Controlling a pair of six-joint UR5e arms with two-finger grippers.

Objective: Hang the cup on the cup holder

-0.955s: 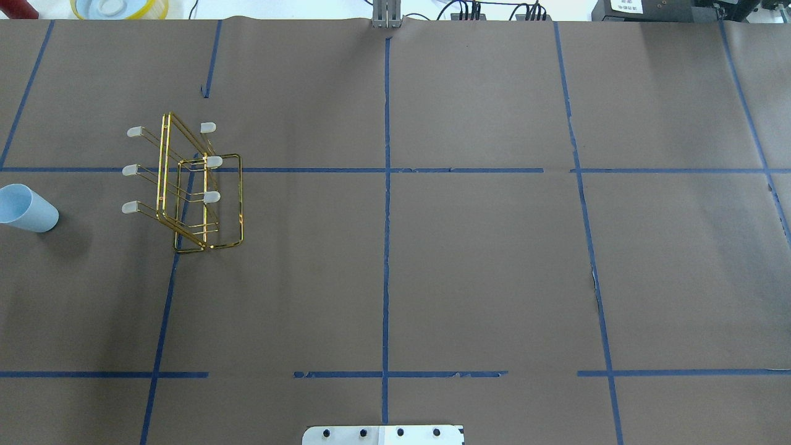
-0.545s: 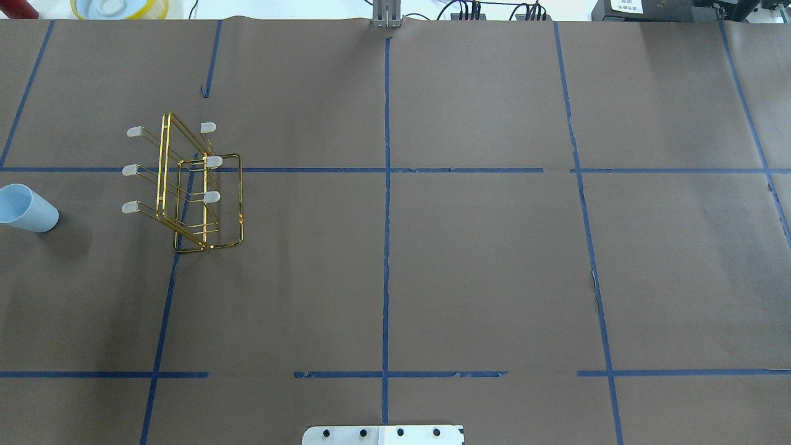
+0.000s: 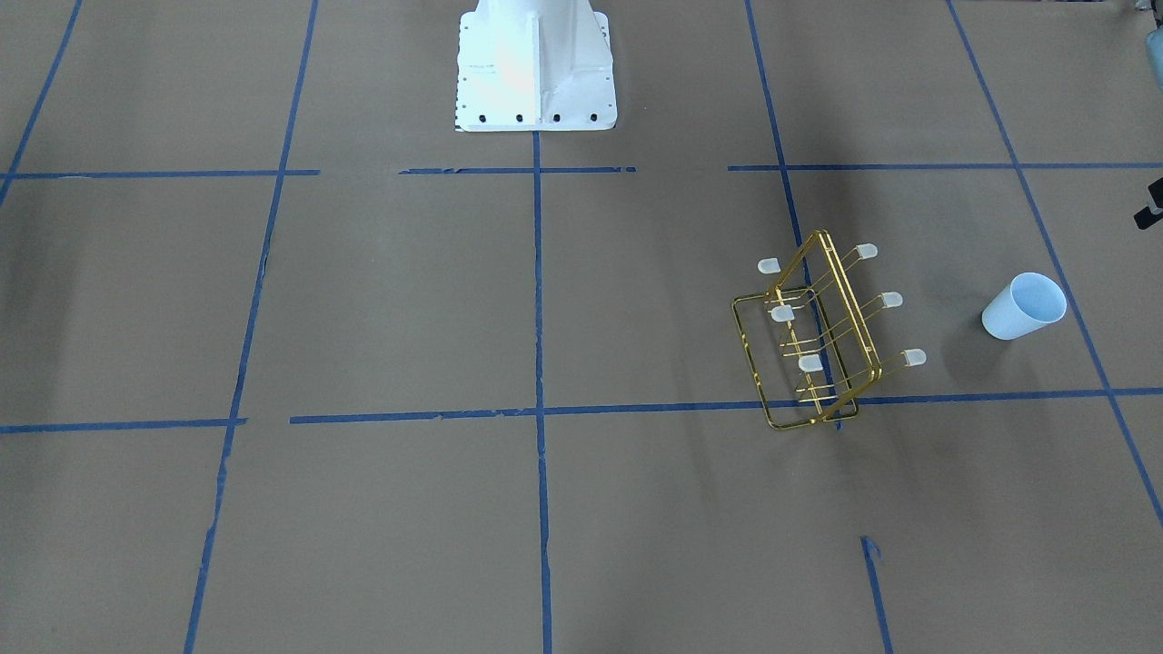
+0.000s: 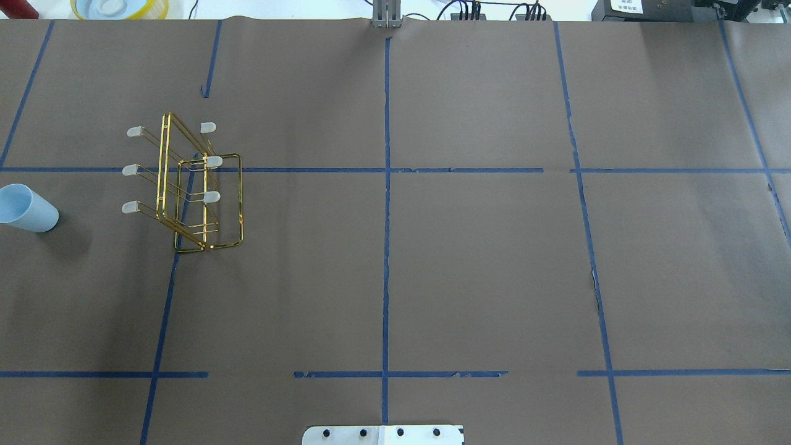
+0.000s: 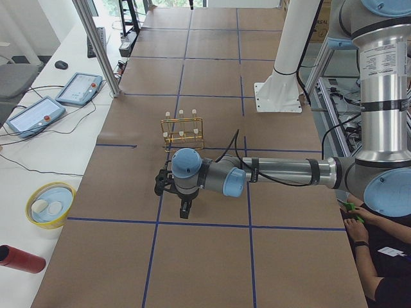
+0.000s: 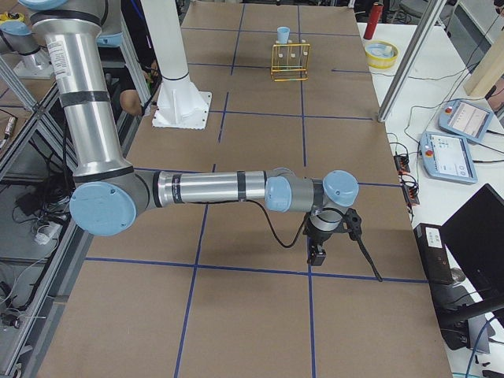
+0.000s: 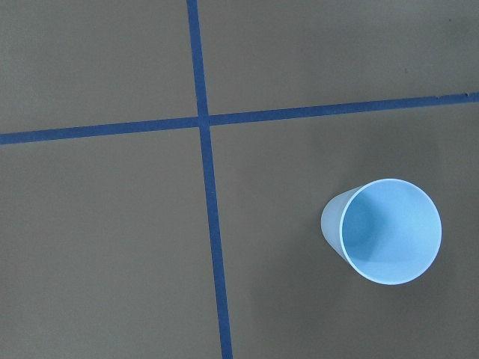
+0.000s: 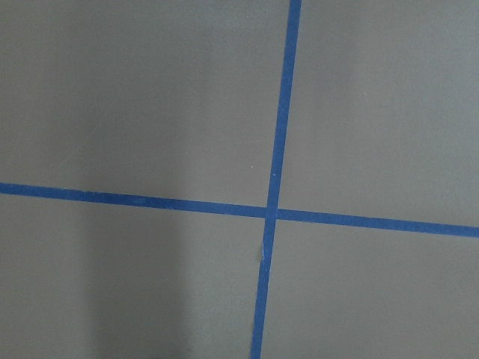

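The cup [image 4: 28,209] is a pale blue tumbler standing upright, mouth up, at the table's left edge; it also shows in the front view [image 3: 1024,307] and at lower right of the left wrist view [image 7: 385,232]. The gold wire cup holder [image 4: 198,185] stands to its right with capped prongs and nothing on them; it also shows in the front view [image 3: 818,345]. My left gripper [image 5: 185,210] hangs above the cup's area and shows only in the exterior left view; it is open. My right gripper [image 6: 316,253] hangs over bare table far from both; it is open.
A yellow bowl [image 4: 120,7] and a red cylinder [image 5: 19,258] lie off the table on the robot's left. A white post [image 3: 536,68] stands at the middle of the table's edge. Teach pendants [image 6: 457,150] lie on the side benches. A seated person [image 5: 385,256] is near the left arm's base.
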